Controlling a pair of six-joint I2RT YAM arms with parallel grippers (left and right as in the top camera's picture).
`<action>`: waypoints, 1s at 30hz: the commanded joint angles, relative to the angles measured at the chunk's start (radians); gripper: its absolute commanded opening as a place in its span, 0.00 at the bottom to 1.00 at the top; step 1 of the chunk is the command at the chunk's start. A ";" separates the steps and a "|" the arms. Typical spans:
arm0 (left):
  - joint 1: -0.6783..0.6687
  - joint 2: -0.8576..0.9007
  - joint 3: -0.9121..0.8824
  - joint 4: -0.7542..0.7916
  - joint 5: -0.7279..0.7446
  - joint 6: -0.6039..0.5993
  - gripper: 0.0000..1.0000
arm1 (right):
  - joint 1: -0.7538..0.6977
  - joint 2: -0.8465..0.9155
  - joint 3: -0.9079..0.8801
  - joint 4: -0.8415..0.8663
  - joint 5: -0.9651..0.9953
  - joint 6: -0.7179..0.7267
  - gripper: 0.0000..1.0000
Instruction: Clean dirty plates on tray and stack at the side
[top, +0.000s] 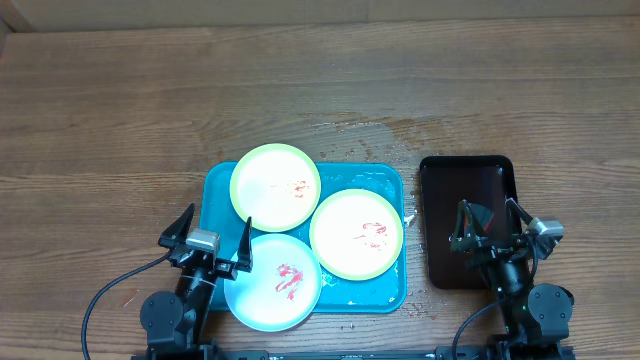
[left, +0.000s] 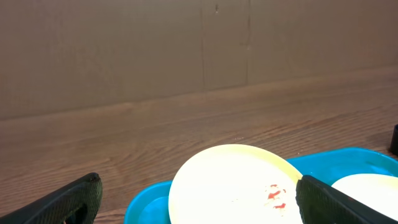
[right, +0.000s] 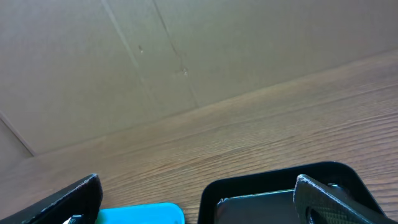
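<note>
The turquoise tray (top: 218, 192) lies mid-table and holds three plates. A yellow-green plate (top: 275, 185) with faint red specks sits at its back left; it also shows in the left wrist view (left: 236, 186). A second yellow-green plate (top: 357, 233) with a red smear sits at the right. A pale blue plate (top: 273, 283) with a red smear sits at the front and overhangs the tray's near edge. My left gripper (top: 213, 228) is open and empty at the tray's front left corner. My right gripper (top: 490, 218) is open and empty over the dark tray.
A dark brown-black tray (top: 467, 215) lies right of the turquoise tray; it also shows in the right wrist view (right: 280, 193). Wet specks mark the wood behind and beside the turquoise tray. A cardboard wall stands at the table's far edge.
</note>
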 joint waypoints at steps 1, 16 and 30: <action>0.005 -0.010 -0.003 0.000 -0.010 -0.016 1.00 | -0.002 -0.005 -0.010 0.005 0.010 -0.006 1.00; 0.005 -0.010 -0.003 0.000 -0.010 -0.016 1.00 | -0.002 -0.005 0.015 0.003 -0.220 0.032 1.00; 0.005 -0.010 -0.003 0.000 -0.010 -0.016 0.99 | -0.002 0.459 0.596 -0.467 -0.599 0.035 1.00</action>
